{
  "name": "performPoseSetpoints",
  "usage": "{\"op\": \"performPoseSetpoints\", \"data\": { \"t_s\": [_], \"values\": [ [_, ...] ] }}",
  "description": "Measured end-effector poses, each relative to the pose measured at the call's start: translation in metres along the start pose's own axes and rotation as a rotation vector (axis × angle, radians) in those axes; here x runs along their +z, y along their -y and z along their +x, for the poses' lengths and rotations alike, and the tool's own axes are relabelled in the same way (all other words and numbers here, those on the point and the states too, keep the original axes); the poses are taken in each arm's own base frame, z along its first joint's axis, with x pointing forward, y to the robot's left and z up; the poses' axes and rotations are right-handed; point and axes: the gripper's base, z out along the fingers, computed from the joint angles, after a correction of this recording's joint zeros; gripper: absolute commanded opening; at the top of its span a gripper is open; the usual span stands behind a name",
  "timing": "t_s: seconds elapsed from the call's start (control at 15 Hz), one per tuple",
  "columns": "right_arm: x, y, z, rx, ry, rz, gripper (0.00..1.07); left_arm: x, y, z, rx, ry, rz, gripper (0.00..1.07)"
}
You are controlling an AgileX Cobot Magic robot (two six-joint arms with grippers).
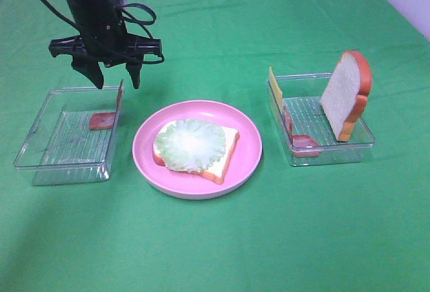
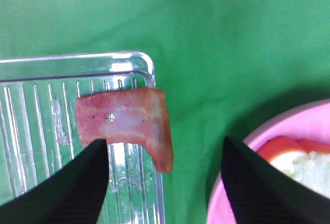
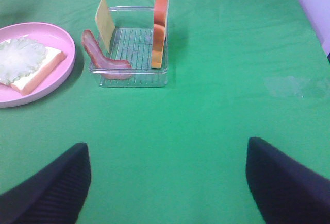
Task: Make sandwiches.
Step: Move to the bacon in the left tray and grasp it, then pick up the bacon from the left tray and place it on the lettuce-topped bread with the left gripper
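The green table (image 1: 215, 252) carries left tray (image 1: 60, 146), pink plate (image 1: 248, 151), right tray (image 1: 332, 155).

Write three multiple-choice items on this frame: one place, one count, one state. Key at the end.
1. Where is the lettuce?
A. on the bread on the pink plate
B. under the bread
C. standing in a tray

2. How many bacon strips show?
A. one
B. two
C. four

3. How do the left arm's jaws stand?
A. shut on bacon
B. shut on bread
C. open, holding nothing

Key:
1 A: the green round lies flat on the slice on the plate.
2 B: one strip leans in the left tray, one in the right tray.
3 C: the jaws hang spread above the left tray's strip, nothing gripped.
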Motion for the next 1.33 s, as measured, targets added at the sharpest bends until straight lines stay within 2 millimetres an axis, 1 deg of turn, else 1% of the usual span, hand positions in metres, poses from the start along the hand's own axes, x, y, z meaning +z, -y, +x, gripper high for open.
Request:
{"op": "performPoseSetpoints", "data": {
  "t_s": [0.2, 0.27, 0.4, 0.47, 0.53, 0.6, 1.0, 1.13, 1.27, 1.33],
  "values": [
    [0.0, 0.0, 0.0, 0.0, 0.0, 0.0, 0.78, 0.015, -0.001, 0.003, 0.001, -0.041, -0.016, 0.59],
    [0.0, 0.0, 0.0, 0.0, 0.0, 0.0, 0.78, 0.016, -0.001, 0.003, 0.001, -0.043, -0.017, 0.56],
    [0.0, 0.0, 0.0, 0.0, 0.0, 0.0, 0.78, 0.016, -0.002, 0.003, 0.006, -0.039, -0.025, 0.4],
    [0.0, 0.0, 0.0, 0.0, 0.0, 0.0, 0.78, 0.016, -0.002, 0.003, 0.009, -0.037, -0.031, 0.3],
    [0.0, 0.0, 0.0, 0.0, 0.0, 0.0, 0.78, 0.016, -0.003, 0.002, 0.016, -0.032, -0.042, 0.18],
    [0.0, 0.0, 0.0, 0.0, 0.0, 0.0, 0.78, 0.016, -0.004, 0.001, 0.024, -0.025, -0.057, 0.0],
    [0.0, 0.0, 0.0, 0.0, 0.0, 0.0, 0.78, 0.014, -0.005, 0.001, 0.047, -0.017, -0.06, 0.0],
    [0.0, 0.0, 0.0, 0.0, 0.0, 0.0, 0.78, 0.003, -0.005, -0.001, 0.057, -0.001, -0.053, 0.0],
    [0.0, 0.0, 0.0, 0.0, 0.0, 0.0, 0.78, -0.021, -0.002, -0.002, 0.069, 0.02, -0.023, 0.0],
    [0.0, 0.0, 0.0, 0.0, 0.0, 0.0, 0.78, -0.036, -0.001, -0.002, 0.076, 0.038, 0.002, 0.0]
  ]
}}
